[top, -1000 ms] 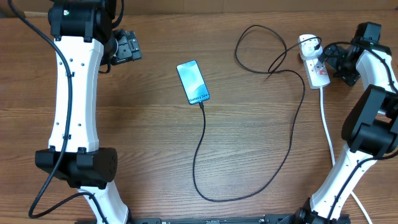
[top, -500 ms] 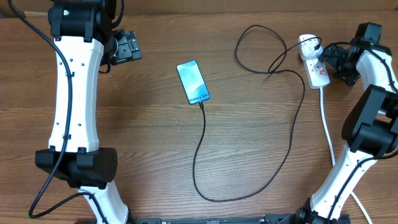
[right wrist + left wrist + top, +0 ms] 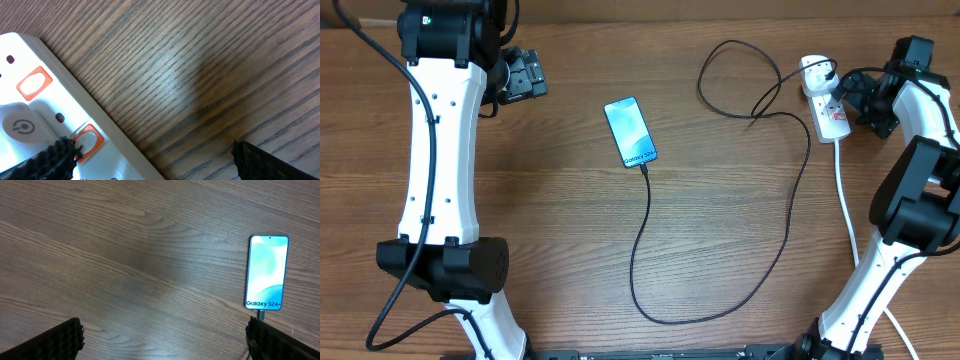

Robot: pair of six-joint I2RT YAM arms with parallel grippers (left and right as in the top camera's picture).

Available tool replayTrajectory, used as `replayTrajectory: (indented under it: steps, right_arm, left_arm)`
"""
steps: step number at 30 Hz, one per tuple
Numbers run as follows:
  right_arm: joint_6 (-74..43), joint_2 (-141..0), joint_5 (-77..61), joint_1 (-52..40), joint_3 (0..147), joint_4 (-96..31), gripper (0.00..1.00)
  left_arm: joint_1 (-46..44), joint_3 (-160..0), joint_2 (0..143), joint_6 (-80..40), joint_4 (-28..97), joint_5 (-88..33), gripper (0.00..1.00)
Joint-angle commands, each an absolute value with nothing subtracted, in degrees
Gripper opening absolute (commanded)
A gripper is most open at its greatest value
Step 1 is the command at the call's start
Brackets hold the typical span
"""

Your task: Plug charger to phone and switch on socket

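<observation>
Worktop: wood grain, carrying all items.

Phone: lies flat, screen up and lit light blue, in the far half of the worktop, slightly left of the middle. Its short end with the dark lettering points toward the near edge.

Charger: the connector tip sits in that near short end of the phone. The black cable runs toward the near edge, curves right, climbs back and loops near the far edge. Its plug adapter is seated in the far end of the socket.

Socket: white strip near the far right corner, white cord trailing toward the near edge. Orange-red switches are visible; their position cannot be judged.

Left hand: released, fingers spread wide, nothing between them, near the far edge, left of the phone.

Right hand: released, just beside the socket's right side; contact cannot be confirmed.
</observation>
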State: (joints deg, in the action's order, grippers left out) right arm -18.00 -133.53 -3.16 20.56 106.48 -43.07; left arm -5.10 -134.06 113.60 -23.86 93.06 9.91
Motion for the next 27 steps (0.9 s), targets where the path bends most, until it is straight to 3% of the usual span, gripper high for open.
replayTrajectory:
  steps: [1, 27]
  right_arm:
    - [-17.5, -136.0, -2.7, 20.3, 106.1, -43.3, 1.0]
    - [-17.5, -138.4, -2.7, 20.3, 106.1, -43.8, 1.0]
  left_arm:
    - [-4.8, -133.7, 114.0, -24.4, 92.9, 10.5, 1.0]
    - [-4.8, -133.7, 114.0, -24.4, 92.9, 10.5, 1.0]
